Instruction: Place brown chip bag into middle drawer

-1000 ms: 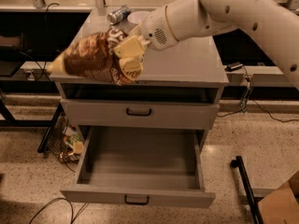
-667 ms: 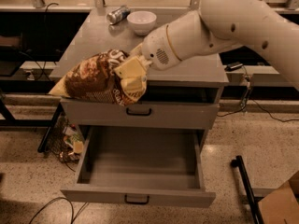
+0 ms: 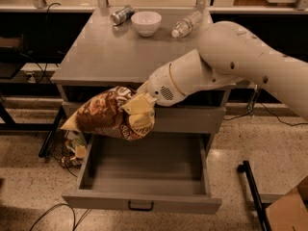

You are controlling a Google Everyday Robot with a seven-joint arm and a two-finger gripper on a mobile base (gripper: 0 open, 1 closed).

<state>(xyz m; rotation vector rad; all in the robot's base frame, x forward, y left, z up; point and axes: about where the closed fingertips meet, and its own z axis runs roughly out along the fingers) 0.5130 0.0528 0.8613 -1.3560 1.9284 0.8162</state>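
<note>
The brown chip bag [image 3: 103, 113], dark brown with yellow ends, hangs in the air in front of the cabinet, over the left rear part of the open middle drawer [image 3: 144, 174]. My gripper [image 3: 138, 115] is shut on the bag's right end, its cream fingers [image 3: 142, 121] clamped around the foil. The bag is above the drawer's rim, not touching it. The drawer is pulled far out and its grey floor is bare. Its black bar handle [image 3: 140, 206] faces the front.
On the cabinet top [image 3: 110, 57] stand a white bowl [image 3: 146, 22], a silver can [image 3: 122, 14] lying on its side and a clear plastic bottle [image 3: 187, 24]. The upper drawer front [image 3: 192, 119] is closed. Litter lies on the floor at the left [image 3: 72, 150].
My gripper has carried the bag down and forward, from the cabinet top's left edge to just over the open drawer. My arm now reaches lower in front of the cabinet.
</note>
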